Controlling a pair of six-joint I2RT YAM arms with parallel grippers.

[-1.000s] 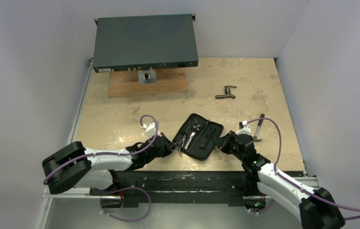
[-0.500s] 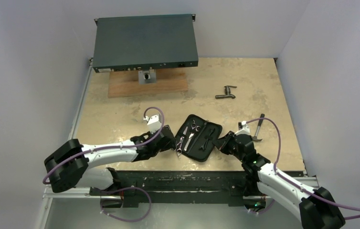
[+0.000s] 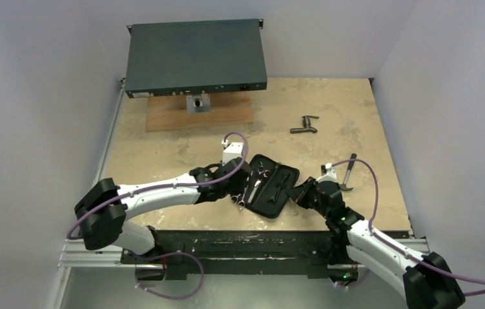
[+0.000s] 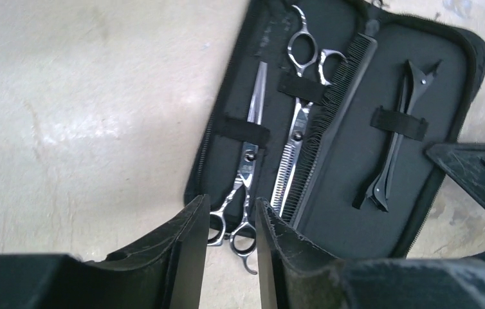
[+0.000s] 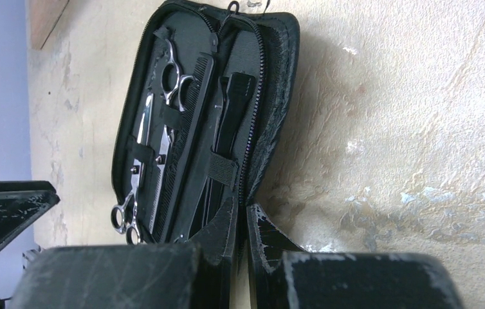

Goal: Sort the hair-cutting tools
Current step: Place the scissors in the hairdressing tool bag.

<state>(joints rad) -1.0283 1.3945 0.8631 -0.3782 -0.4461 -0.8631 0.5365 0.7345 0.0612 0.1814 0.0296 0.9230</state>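
Left gripper hovers at the near-left end of the open black zip-around fabric case, which lies flat on the beige bench. The gripper is spread a little, with a narrow gap, and the finger rings of the straight silver scissors show in that gap. It doesn't touch them.

The scissors sit in the case's left side under a black elastic loop. Just to their right are toothed silver thinning scissors, with their rings toward the case's far end. Next comes the slim black toothed comb, lying along the case's middle. The thin black clip is strapped in the case's right half.

Right gripper is pressed together, pinching the case's near-right zip rim. A small dark-headed hammer lies right of the case. A dark metal T-shaped fitting sits beyond the case, far right.
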